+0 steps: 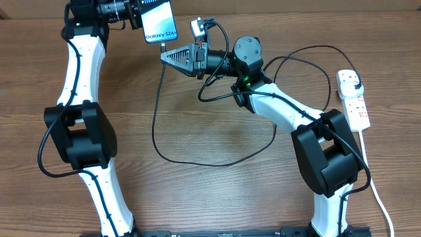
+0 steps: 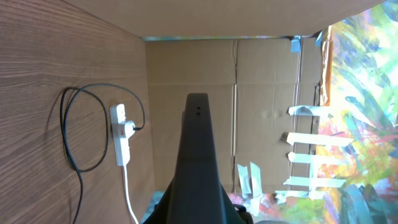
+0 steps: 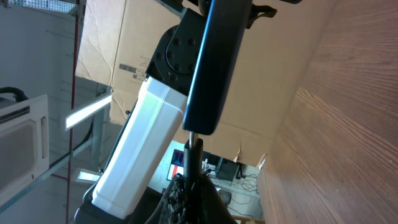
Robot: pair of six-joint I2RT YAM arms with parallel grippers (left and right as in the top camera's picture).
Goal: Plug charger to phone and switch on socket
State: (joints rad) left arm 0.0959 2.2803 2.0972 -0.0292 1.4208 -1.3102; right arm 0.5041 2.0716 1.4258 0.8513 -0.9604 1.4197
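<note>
Nearest, trails the thin black charger [image 1: 154, 122] in a wide loop over the table [image 1: 217, 204]. Off to the right, seats its white plug [image 1: 355, 85] in the white socket [image 1: 355, 104], a rounded strip with red marks, flat on the table. Further out, pinches the charger's small tip [image 3: 194, 146] in the closed right hand [image 1: 164, 55], touching the lower edge of the phone [image 1: 160, 21]. Farthest, clamps that phone in the left hand [image 1: 137, 14], off the table, cyan screen up, "Galaxy S24+" near the charger end.
</note>
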